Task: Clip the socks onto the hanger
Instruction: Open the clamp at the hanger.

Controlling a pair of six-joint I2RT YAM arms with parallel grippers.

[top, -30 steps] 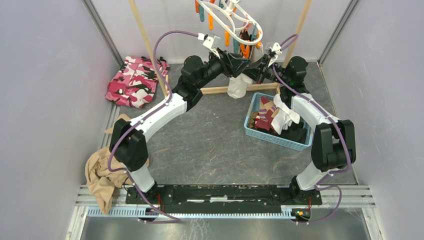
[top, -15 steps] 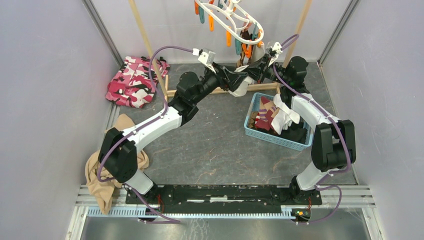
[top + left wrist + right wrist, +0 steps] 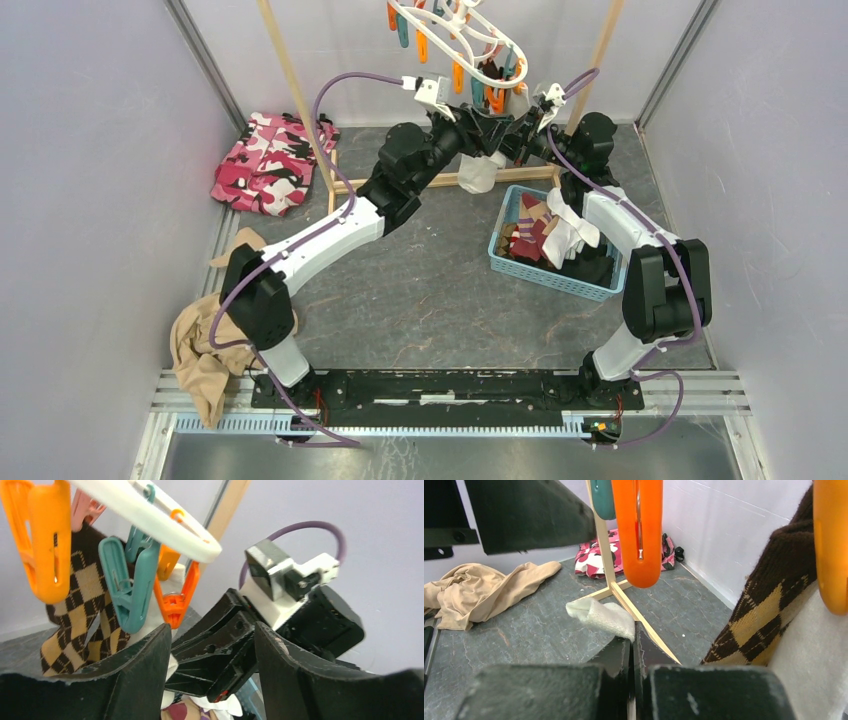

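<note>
The white hanger (image 3: 455, 30) hangs at the back with orange and teal clips. A brown argyle sock (image 3: 80, 605) is pegged to it beside a teal clip (image 3: 132, 590) and an orange clip (image 3: 175, 600). My right gripper (image 3: 505, 148) is shut on a white sock (image 3: 478, 175), pinched at the fingertips (image 3: 624, 647), and the white sock (image 3: 604, 617) droops below the clips. My left gripper (image 3: 212, 647) stands open just under the hanger ring (image 3: 150, 515), with the right gripper's black fingers straight ahead between its own. More socks (image 3: 545, 235) lie in the basket.
The blue basket (image 3: 545, 280) sits at the right by the right arm. A wooden rack frame (image 3: 285, 70) holds the hanger, its base bar (image 3: 624, 597) on the floor. The pink camouflage cloth (image 3: 270, 160) lies at the back left and a tan garment (image 3: 205, 355) at the near left.
My left arm dipped and drew back, then rose toward the hanger again. The white sock hangs about as high and as long as before. The right arm has stayed put.
</note>
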